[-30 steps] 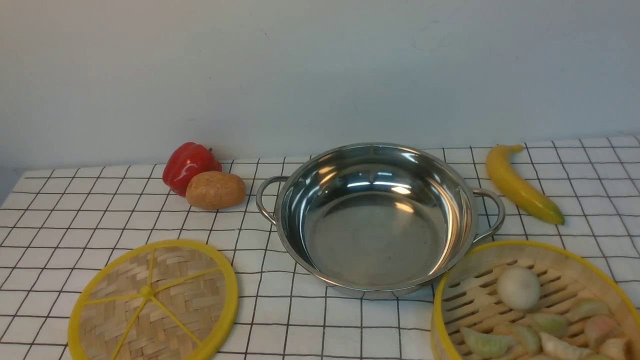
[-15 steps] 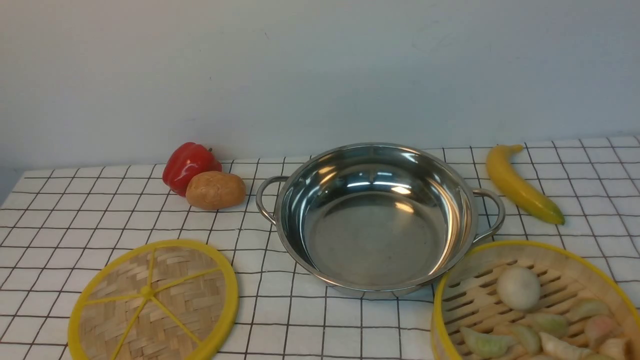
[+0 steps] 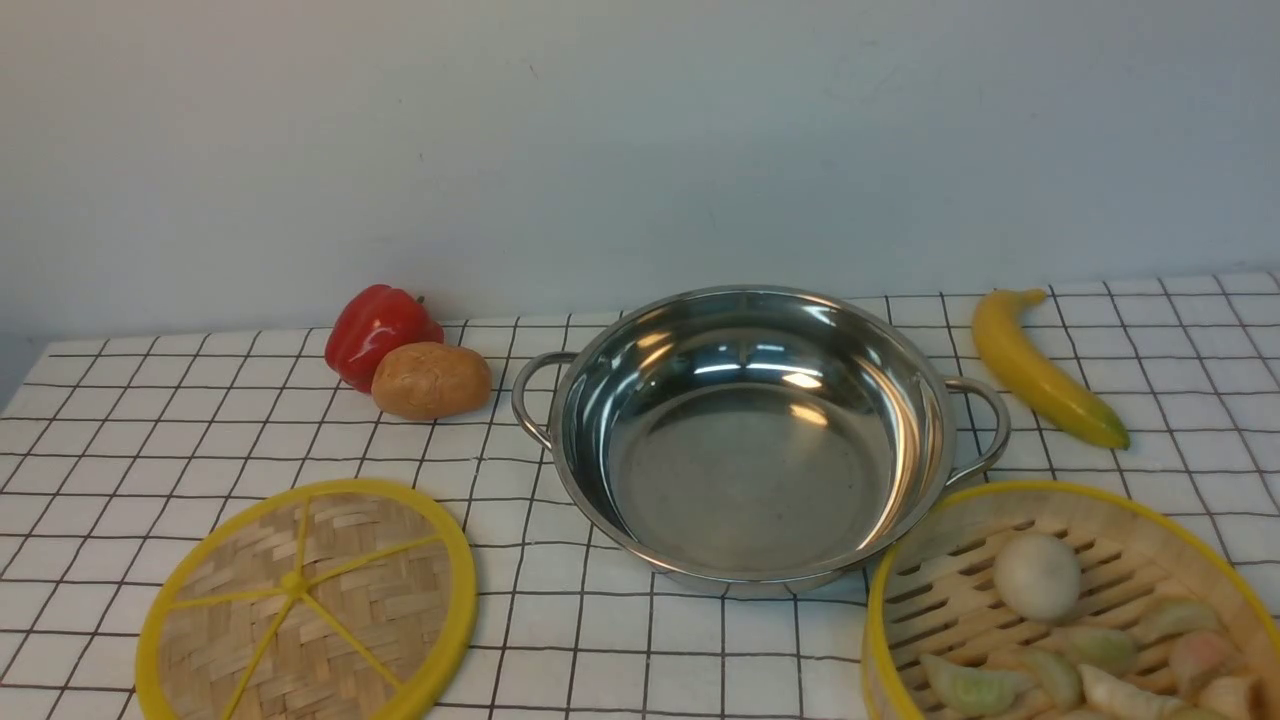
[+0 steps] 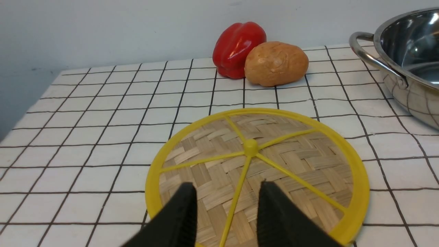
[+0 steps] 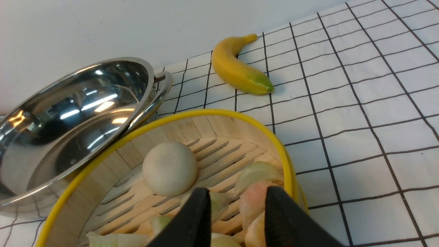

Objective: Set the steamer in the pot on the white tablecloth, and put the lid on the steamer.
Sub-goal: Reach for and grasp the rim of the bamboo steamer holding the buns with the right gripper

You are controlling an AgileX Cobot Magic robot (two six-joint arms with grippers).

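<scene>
Right pincer first: fingers parted, nothing between them, poised over the steamer. The left pincer is parted too, empty, facing the lid. The steamer is the coming move, I'd judge, and the right arm is clearly nearer. It's round, so no long axis to line up with; the rim is what the fingers must find. Moving outward, in the front view the pot lies toward ten o'clock from the steamer, right beside it, so the carry should be short: up, then over that steel edge. The loaded egg and dumplings could roll if it tips. And against the earlier front frames? No change I can spot: steamer, pot and lid all sit exactly where they were.
</scene>
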